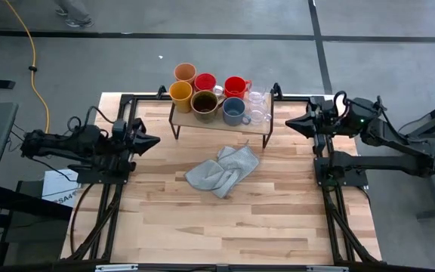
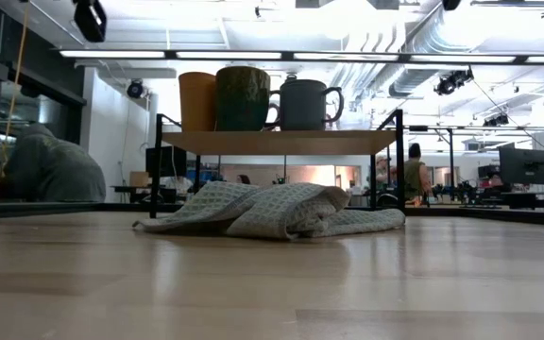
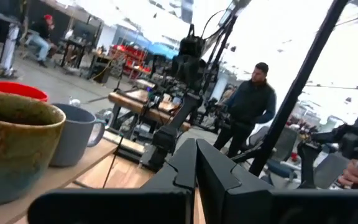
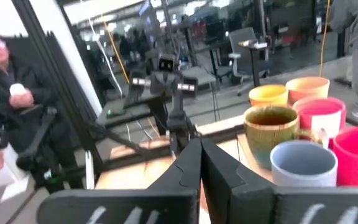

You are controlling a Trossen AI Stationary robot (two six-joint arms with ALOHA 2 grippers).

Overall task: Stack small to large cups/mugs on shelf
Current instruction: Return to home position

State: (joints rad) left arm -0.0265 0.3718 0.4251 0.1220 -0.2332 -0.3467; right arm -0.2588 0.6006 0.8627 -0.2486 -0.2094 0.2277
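Note:
The cups stand on the light-wood shelf (image 1: 219,121) at the table's far side: a peach tumbler (image 1: 185,72), two red mugs (image 1: 205,81) (image 1: 235,86), a yellow mug (image 1: 180,92), a brown mug (image 1: 204,102), a grey-blue mug (image 1: 233,110) and two clear glass cups (image 1: 257,97) (image 1: 257,115). My left gripper (image 1: 155,141) is shut and empty at the table's left edge. My right gripper (image 1: 290,123) is shut and empty at the right edge, level with the shelf.
A crumpled grey cloth (image 1: 222,171) lies on the tabletop in front of the shelf. Black frame rails (image 1: 104,219) run along both sides of the table. People stand in the room beyond the table (image 3: 248,106).

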